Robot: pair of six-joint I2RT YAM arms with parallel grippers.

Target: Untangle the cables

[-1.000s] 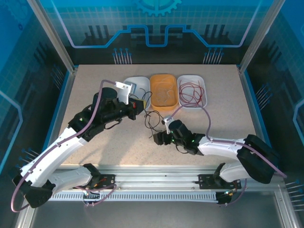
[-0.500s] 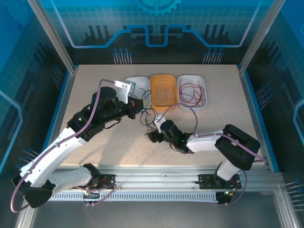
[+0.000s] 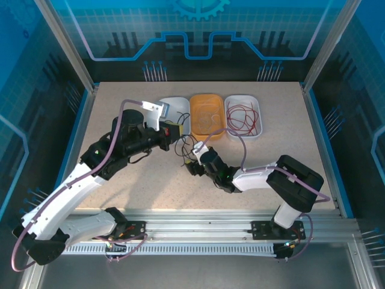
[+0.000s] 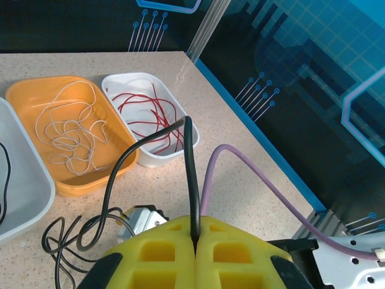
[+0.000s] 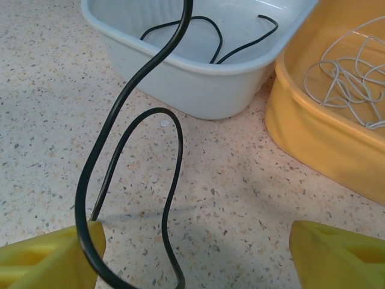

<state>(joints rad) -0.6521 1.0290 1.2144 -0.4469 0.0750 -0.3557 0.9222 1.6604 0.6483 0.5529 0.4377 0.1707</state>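
Since a second ago the right gripper (image 3: 191, 166) has moved from lower centre up and left to the black cable (image 3: 185, 148) at mid-frame. The left gripper (image 3: 172, 130) has shifted slightly up-left.

The left gripper's yellow fingers (image 4: 156, 259) pinch that thin black cable, which arches up and trails into loose loops on the speckled table (image 3: 156, 186). The right gripper's fingers (image 5: 54, 259) stand wide apart, holding nothing, with a black loop between them.

At the top centre, red cables (image 4: 150, 114) curl in the right white tray (image 4: 129, 78). A whitish cable (image 4: 66, 129) lies in the orange tray (image 4: 36, 84), and black strands lie in the left white tray (image 5: 198, 78).
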